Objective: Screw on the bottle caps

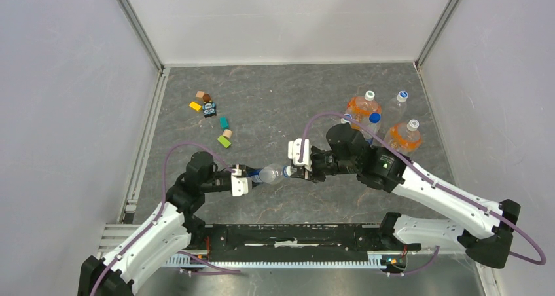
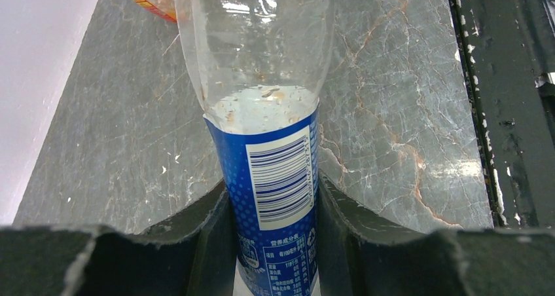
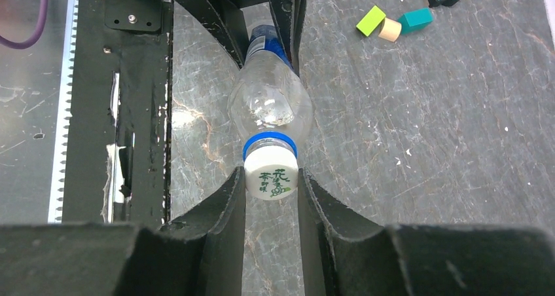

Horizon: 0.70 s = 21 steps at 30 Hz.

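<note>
The grey table [image 1: 275, 93], a matt slab veined like marble in rust and white, fills the floor between plain pale walls, with a black metal rail [image 1: 294, 234] along its near edge. In the top view, taking the table's middle as the dial, both white-and-black arms reach in from the near corners and meet just below centre. There the labelled bottle [image 1: 269, 173] hangs on its side above the surface: slim, clear, thin-walled plastic with a glossy blue band and a white barcode panel. The left gripper [image 2: 275, 204] has its dark, rough-edged fingers [image 2: 213, 224] closed snugly on the banded lower body. At 2 o'clock stand two rounder bottles with orange labels [image 1: 362, 107], and the unlabelled bottle [image 1: 396, 107] stands with them – tall, clear, its top too small to read. A bright blue cap [image 1: 374, 118] shows beside them. At 10 o'clock lie small blocks: a lime wedge-like one [image 1: 224, 141], a teal one [image 1: 224, 122], a yellow one [image 1: 195, 106] and a little toy figure [image 1: 209, 108]. Smallest is the cap [image 3: 271, 176] – round, smooth white plastic with green print on its flat top. It sits on the held bottle's neck, just above a blue collar ring, at the bottle's 3 o'clock end. The right gripper [image 3: 271, 191] pinches it narrowly, one finger on each side.
</note>
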### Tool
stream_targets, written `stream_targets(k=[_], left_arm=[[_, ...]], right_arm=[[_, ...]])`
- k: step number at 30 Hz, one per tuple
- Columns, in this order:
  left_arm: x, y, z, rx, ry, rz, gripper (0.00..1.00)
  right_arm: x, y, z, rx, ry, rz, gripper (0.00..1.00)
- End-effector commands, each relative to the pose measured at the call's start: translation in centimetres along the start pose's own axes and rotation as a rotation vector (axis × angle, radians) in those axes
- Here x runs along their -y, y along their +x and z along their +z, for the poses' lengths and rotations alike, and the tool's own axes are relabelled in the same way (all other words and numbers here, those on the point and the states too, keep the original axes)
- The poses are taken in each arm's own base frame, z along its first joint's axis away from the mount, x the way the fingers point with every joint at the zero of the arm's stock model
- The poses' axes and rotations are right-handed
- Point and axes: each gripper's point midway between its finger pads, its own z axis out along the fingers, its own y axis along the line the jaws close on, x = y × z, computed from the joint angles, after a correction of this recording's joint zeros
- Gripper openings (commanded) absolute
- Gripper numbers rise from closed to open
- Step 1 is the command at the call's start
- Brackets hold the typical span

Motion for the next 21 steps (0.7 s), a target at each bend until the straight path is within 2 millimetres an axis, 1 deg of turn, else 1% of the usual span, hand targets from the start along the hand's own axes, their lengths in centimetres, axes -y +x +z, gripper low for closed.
stream_targets(k=[1,5,9,13,16,18,21], left_arm=[[-0.5,-2.5,0.3,0.102,0.01,0.028,0.45],[-0.5,-2.6,0.3,0.104,0.011,0.017,0.45],[-0.4,-2.7,0.4,0.109,0.018,0.006,0.45],[-0.2,-3.0,0.4,0.125,0.032,-0.008,0.46],[0.0,-3.7,0.6,0.164,0.045,-0.028,0.47],[0.1,-4.0,0.7,0.185,0.054,-0.034,0.47],[0.2,-4.0,0.7,0.191,0.054,-0.021,0.48]], right_arm=[[0.1,-0.4,0.2,0.016,0.013,-0.037,0.0],[0.1,-0.6,0.3,0.013,0.016,-0.052,0.0],[0.0,-0.4,0.5,-0.002,0.012,-0.069,0.0],[-0.2,0.2,0.8,-0.024,0.008,-0.093,0.0],[-0.3,0.9,1.0,-0.035,0.005,-0.124,0.0],[-0.6,1.3,1.2,-0.036,-0.011,-0.147,0.0],[-1.8,1.7,1.5,-0.018,-0.083,-0.187,0.0]])
